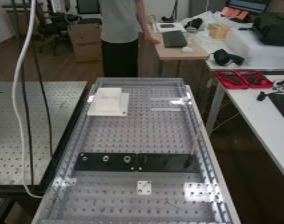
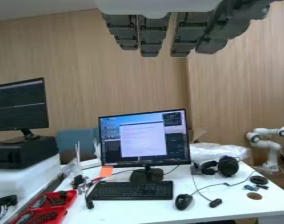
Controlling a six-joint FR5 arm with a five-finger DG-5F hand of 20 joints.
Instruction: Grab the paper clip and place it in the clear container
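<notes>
In the wrist view, the hand (image 2: 152,35) points level with its dark grey fingers straight and spread a little, nothing between them. Glints on the perforated bench (image 1: 116,135) in the high view, right of a white block, may be edges of a clear container (image 1: 167,109); I cannot tell for sure. A faint thin mark (image 1: 172,204) lies at the bench's near end, and whether it is the paper clip cannot be told.
A white block (image 1: 108,102) sits at the bench's far left. Black plates (image 1: 162,162) cross its middle, with a thin upright stick (image 1: 194,142) at their right end. Nearer is a small white plate (image 1: 144,188). A monitor (image 2: 143,138) and keyboard (image 2: 131,190) stand on a side desk.
</notes>
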